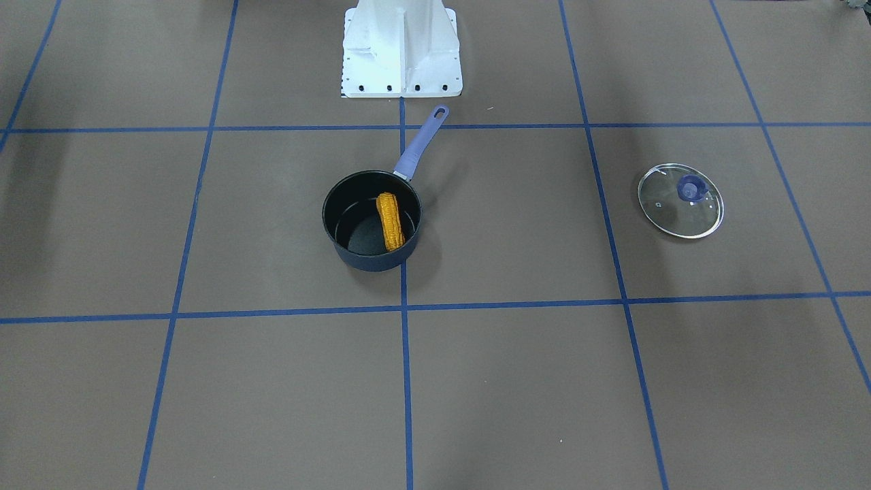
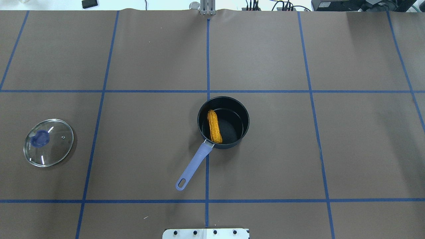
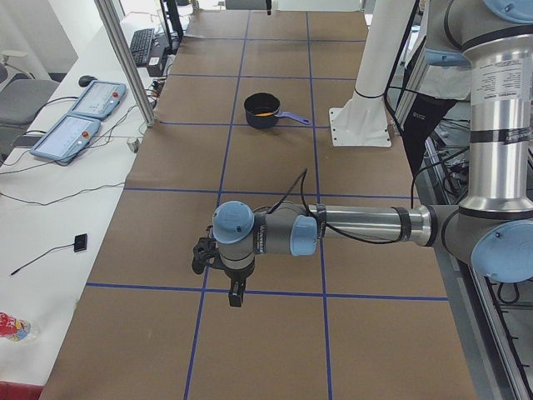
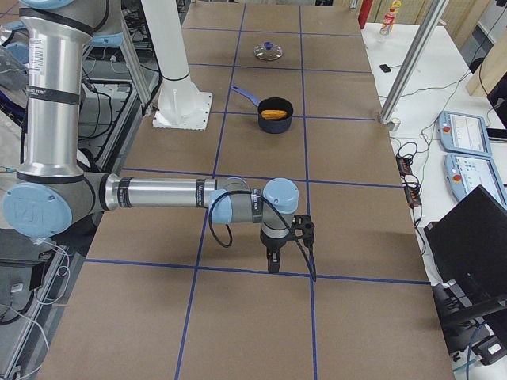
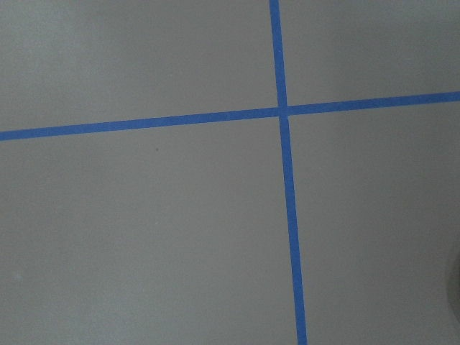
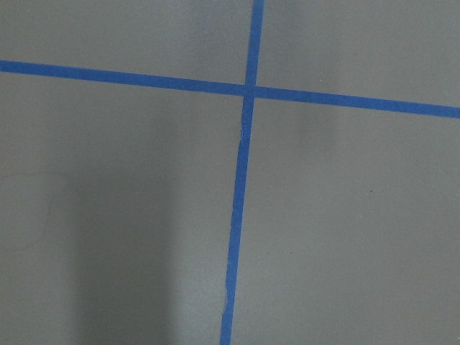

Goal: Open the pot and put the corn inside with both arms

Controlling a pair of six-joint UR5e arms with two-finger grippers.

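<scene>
The dark pot (image 1: 371, 262) with a lilac handle (image 1: 422, 143) stands open at the table's middle. The yellow-orange corn (image 1: 390, 221) lies inside it, leaning on the wall on the handle side; the overhead view shows the pot (image 2: 245, 127) and corn (image 2: 214, 126) the same way. The glass lid (image 2: 48, 142) with a blue knob lies flat on the table far to my left. My left gripper (image 3: 236, 296) shows only in the exterior left view, my right gripper (image 4: 273, 265) in the exterior right view and at the very top edge of the left one. Both hang low over bare table far from the pot; I cannot tell whether they are open or shut.
The white base pedestal (image 1: 401, 47) stands behind the pot's handle. Blue tape lines grid the brown table. Both wrist views show only the table surface and tape crossings. Tablets and cables (image 3: 79, 117) lie on the white bench beyond the table's far edge.
</scene>
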